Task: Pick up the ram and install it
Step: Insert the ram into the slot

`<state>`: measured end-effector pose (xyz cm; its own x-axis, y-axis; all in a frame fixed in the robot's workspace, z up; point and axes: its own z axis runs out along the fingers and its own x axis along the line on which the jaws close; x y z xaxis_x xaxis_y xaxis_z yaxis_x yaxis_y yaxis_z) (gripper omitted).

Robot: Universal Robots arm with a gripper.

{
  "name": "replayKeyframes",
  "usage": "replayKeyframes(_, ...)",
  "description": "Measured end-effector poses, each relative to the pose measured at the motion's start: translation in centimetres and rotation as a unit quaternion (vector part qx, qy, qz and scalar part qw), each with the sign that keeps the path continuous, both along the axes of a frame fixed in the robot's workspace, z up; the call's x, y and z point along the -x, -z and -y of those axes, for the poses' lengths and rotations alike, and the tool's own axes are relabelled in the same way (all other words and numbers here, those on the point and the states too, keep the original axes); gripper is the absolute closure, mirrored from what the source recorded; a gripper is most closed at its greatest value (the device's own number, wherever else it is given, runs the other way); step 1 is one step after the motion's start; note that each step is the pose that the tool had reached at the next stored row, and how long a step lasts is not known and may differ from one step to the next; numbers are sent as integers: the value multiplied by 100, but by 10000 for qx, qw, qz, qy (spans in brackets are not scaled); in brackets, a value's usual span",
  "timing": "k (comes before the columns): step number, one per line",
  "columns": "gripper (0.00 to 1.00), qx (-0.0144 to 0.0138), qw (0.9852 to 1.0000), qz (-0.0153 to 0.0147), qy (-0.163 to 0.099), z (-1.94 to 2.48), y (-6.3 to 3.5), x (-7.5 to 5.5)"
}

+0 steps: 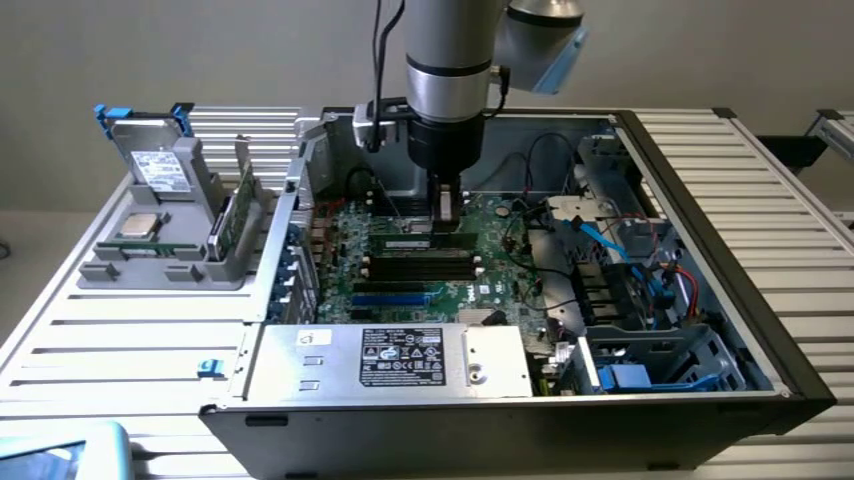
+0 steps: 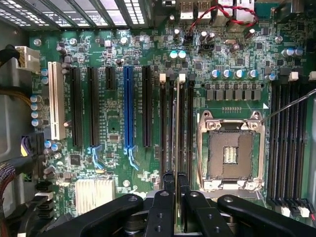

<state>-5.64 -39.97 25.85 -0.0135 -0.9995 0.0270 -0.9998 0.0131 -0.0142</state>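
The ram (image 2: 177, 123) is a thin green stick seen edge-on in the wrist view, running along a row of black memory slots (image 2: 190, 128) on the motherboard. My gripper (image 2: 175, 177) is shut on its near end, one black finger on each side. In the exterior view the gripper (image 1: 450, 222) reaches straight down into the open computer case, and the ram (image 1: 424, 241) is held level above the memory slots (image 1: 420, 268). It is not yet seated in a slot.
An empty silver processor socket (image 2: 229, 153) sits beside the slots. A grey holder (image 1: 100, 272) outside the case carries a boxy drive (image 1: 167, 170), a silver chip (image 1: 140, 225) and another green board (image 1: 240, 210). The power supply (image 1: 387, 358) and cables (image 1: 627, 250) crowd the case.
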Motion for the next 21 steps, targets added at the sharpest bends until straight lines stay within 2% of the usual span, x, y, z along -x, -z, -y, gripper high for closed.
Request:
replayKeyframes(3,86,-2,10000,-14,0,36,38,-12)
replayKeyframes(12,86,3,10000,-20,1,38,62,-12)
replayKeyframes(18,86,13,10000,-59,-3,42,140,-14)
replayKeyframes(21,86,13,10000,-93,-21,48,177,-29)
